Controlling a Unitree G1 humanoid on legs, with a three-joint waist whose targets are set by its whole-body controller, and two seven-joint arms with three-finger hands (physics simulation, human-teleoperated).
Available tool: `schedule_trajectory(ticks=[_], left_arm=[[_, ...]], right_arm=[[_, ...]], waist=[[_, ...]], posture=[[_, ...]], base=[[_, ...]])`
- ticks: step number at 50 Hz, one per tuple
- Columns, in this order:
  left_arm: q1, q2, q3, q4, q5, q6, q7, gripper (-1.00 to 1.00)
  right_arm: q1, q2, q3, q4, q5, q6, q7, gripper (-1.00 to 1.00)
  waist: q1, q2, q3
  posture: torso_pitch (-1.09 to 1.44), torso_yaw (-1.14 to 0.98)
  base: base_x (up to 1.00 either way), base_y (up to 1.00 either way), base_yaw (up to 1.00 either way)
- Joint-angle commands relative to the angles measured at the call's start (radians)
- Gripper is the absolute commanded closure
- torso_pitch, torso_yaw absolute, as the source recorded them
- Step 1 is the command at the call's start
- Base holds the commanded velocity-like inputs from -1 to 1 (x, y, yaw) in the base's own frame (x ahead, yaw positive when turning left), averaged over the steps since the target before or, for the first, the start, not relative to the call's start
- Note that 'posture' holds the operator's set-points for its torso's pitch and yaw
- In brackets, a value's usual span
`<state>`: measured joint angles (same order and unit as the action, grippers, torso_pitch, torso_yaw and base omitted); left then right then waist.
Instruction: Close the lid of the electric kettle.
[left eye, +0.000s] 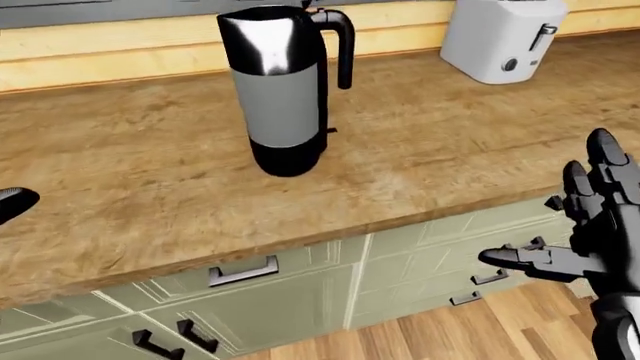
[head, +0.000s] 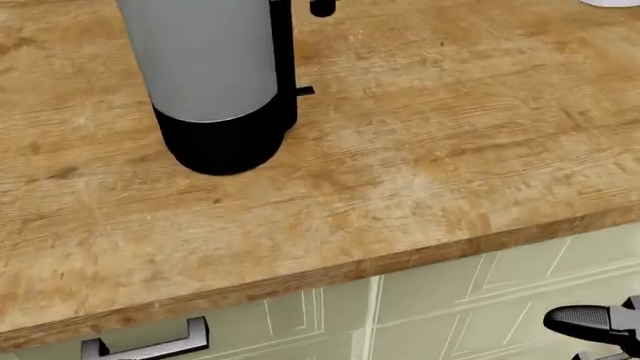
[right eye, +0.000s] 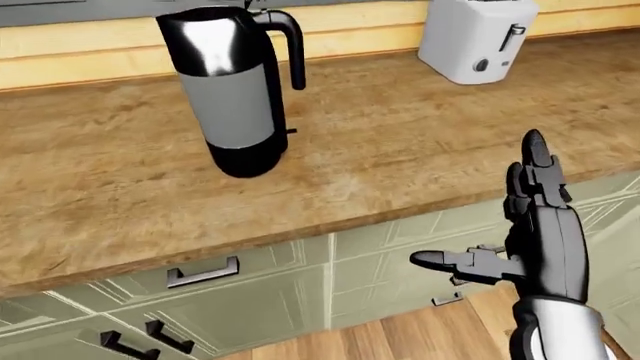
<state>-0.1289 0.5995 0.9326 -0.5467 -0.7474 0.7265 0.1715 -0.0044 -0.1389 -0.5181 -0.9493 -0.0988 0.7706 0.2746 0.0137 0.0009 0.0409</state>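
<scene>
kettle first: the electric kettle (left eye: 285, 90) stands upright on the wooden countertop (left eye: 430, 150), well in from its near edge, toward the upper left of the eye views, with its black handle (left eye: 340, 45) turned to the right. its top is cut off by the upper frame, so whether the lid is raised or down cannot be told from here. it sits on a dark base, with a small switch tab poking out low on the handle side, which suggests it has been left parked in its usual resting spot rather than mid-use.

the right hand (right eye: 535, 225) is held up beside the cabinet fronts, below and to the right of the counter edge, fingers spread apart and pointing up with the thumb out to the left, gripping nothing; it looks poised to rise over the edge toward the kettle. the left hand (left eye: 12, 202) shows only as a dark tip at the left border, so i cannot tell how its fingers stand.

there is open counter between the near edge and the kettle. a white toaster (left eye: 500, 37) stands well apart at upper right, leaving room on the handle side. the main thing to clear is the counter lip above the green drawers (left eye: 250, 270)
</scene>
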Motion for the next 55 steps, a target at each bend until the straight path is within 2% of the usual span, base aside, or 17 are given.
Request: schedule_trajectory(ticks=[1, 2, 3, 9, 11, 13, 14, 16, 19, 43, 48, 55], left_arm=[[-0.009, 0.011, -0.002, -0.017, -0.002, -0.021, -0.007, -1.0], [-0.009, 0.009, -0.004, -0.017, 0.001, -0.023, -0.008, -1.0], [-0.01, 0.011, -0.002, -0.019, -0.002, -0.019, -0.006, -1.0], [-0.01, 0.01, -0.002, -0.022, -0.001, -0.017, -0.005, -1.0], [-0.013, 0.016, 0.005, -0.028, -0.011, -0.007, 0.0, -1.0], [-0.011, 0.013, 0.0, -0.024, -0.004, -0.014, -0.003, -1.0], [-0.013, 0.017, 0.005, -0.03, -0.012, -0.005, 0.001, -1.0], [-0.01, 0.013, 0.001, -0.027, -0.006, -0.011, -0.002, -1.0], [-0.009, 0.014, 0.004, -0.03, -0.009, -0.009, -0.001, -1.0], [-0.008, 0.015, 0.005, -0.034, -0.005, -0.013, -0.011, -1.0], [-0.01, 0.012, 0.001, -0.034, 0.0, -0.014, -0.014, -1.0], [-0.011, 0.012, 0.002, -0.041, 0.0, -0.01, -0.015, -1.0]], right_arm=[[-0.007, -0.005, -0.006, -0.012, 0.001, -0.024, -0.005, -1.0], [-0.006, -0.005, -0.004, -0.014, 0.001, -0.023, -0.005, -1.0], [-0.005, -0.004, -0.004, -0.011, 0.001, -0.028, -0.005, -1.0], [-0.007, -0.004, -0.001, -0.015, 0.003, -0.025, -0.008, -1.0], [-0.007, -0.006, -0.007, -0.014, 0.007, -0.026, -0.007, -1.0], [-0.007, -0.007, -0.009, -0.015, 0.007, -0.025, -0.006, -1.0], [-0.005, -0.006, -0.008, -0.011, 0.006, -0.031, -0.007, -1.0], [-0.005, -0.005, -0.012, -0.013, 0.011, -0.029, -0.006, -1.0], [-0.002, -0.004, -0.009, -0.01, 0.009, -0.035, -0.008, -1.0], [-0.001, -0.002, -0.002, -0.017, 0.007, -0.03, -0.008, -1.0], [-0.004, 0.014, -0.025, -0.024, 0.072, -0.043, -0.011, -1.0], [0.005, 0.006, -0.02, -0.016, 0.088, -0.057, -0.031, -1.0]], waist=[[-0.005, -0.012, -0.012], [-0.01, -0.037, -0.009], [-0.002, 0.001, -0.008], [-0.015, -0.013, 0.008], [-0.021, 0.004, 0.013], [-0.019, 0.036, 0.02], [-0.027, 0.022, 0.009], [-0.026, 0.02, -0.008], [-0.024, 0.015, -0.013], [-0.024, 0.019, 0.002], [-0.024, 0.021, 0.003], [-0.024, 0.021, 0.003]], posture=[[0.0, 0.0], [0.0, 0.0], [0.0, 0.0], [0.0, 0.0], [0.0, 0.0], [0.0, 0.0], [0.0, 0.0], [0.0, 0.0], [0.0, 0.0], [0.0, 0.0], [0.0, 0.0], [0.0, 0.0]], base=[[0.0, 0.0, 0.0], [0.0, 0.0, 0.0], [0.0, 0.0, 0.0], [0.0, 0.0, 0.0], [0.0, 0.0, 0.0], [0.0, 0.0, 0.0], [0.0, 0.0, 0.0], [0.0, 0.0, 0.0], [0.0, 0.0, 0.0], [0.0, 0.0, 0.0], [0.0, 0.0, 0.0], [0.0, 0.0, 0.0]])
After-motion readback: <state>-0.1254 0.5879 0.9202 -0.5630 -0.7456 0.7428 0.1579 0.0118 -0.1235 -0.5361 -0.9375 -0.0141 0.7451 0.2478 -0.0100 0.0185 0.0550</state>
